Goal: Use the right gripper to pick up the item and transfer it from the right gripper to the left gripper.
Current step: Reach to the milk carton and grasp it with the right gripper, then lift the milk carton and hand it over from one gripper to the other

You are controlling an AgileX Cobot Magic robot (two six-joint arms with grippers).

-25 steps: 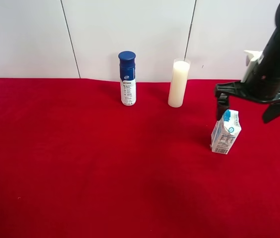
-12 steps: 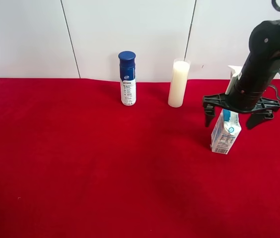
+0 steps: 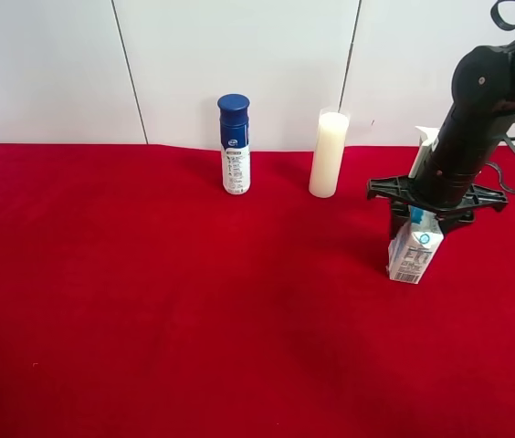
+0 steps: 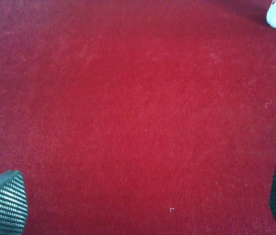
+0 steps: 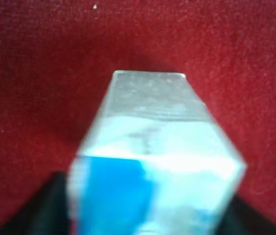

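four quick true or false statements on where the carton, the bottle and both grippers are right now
1. The carton stands upright on the red cloth. True.
2. The left gripper holds the bottle. False: its fingers are wide apart over bare cloth, with nothing between them.
3. The right gripper has one finger on each side of the carton's top. True, though whether they already press on it cannot be told.
4. The blue-capped bottle lies on its side next to the carton. False: it stands upright at the back, beside the cream cylinder and well apart from the carton.
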